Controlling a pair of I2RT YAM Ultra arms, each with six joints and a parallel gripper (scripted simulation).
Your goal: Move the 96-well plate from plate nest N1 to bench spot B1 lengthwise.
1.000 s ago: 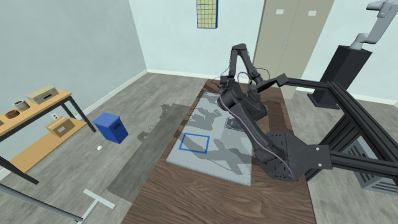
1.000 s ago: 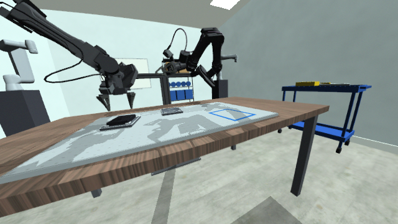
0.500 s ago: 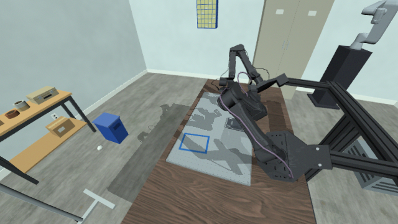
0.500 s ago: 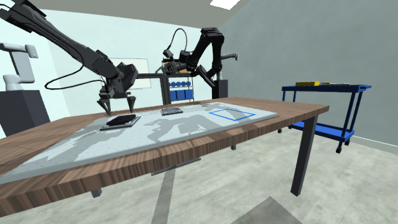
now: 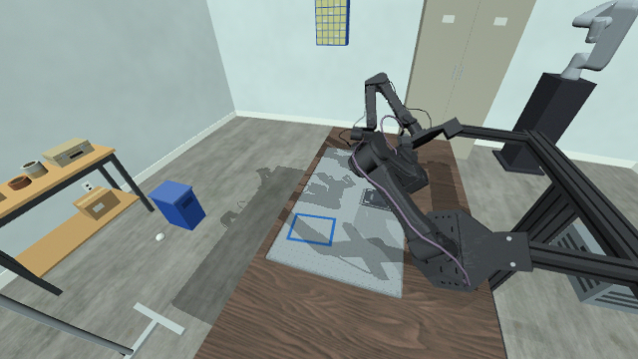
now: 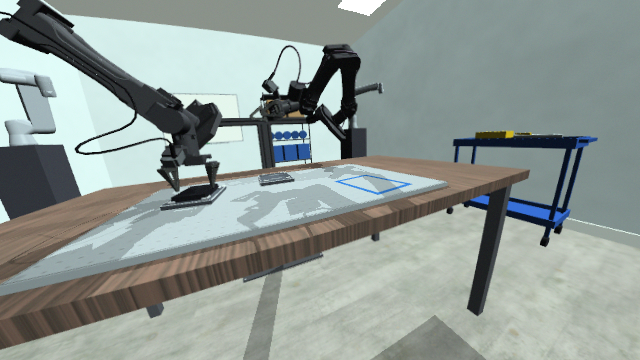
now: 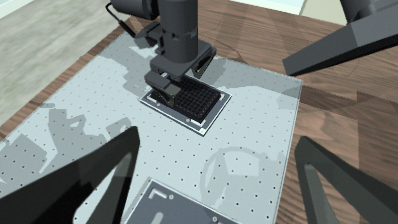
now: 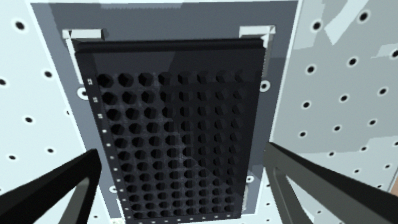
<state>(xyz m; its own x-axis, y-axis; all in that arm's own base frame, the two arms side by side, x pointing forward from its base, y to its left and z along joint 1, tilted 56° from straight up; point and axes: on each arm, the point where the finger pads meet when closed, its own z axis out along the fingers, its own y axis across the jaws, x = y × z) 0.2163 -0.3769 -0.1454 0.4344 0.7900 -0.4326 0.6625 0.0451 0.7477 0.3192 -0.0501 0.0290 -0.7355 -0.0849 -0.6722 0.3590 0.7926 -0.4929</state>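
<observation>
The right hand [image 6: 193,187] [image 7: 184,91] [image 8: 184,153] points down, open; left hand [image 6: 254,114] [image 7: 218,136] open too.

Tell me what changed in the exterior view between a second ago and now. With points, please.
The right gripper [image 6: 192,179] [image 8: 184,153] has come down over the black 96-well plate [image 6: 195,192] [image 7: 196,97] [image 8: 170,132], its open fingers now lower beside it. Nothing was gripped or let go. The plate stayed in its nest [image 6: 170,205] [image 7: 198,128] [image 8: 170,17], and the left arm [image 6: 325,75] looks unmoved.
</observation>
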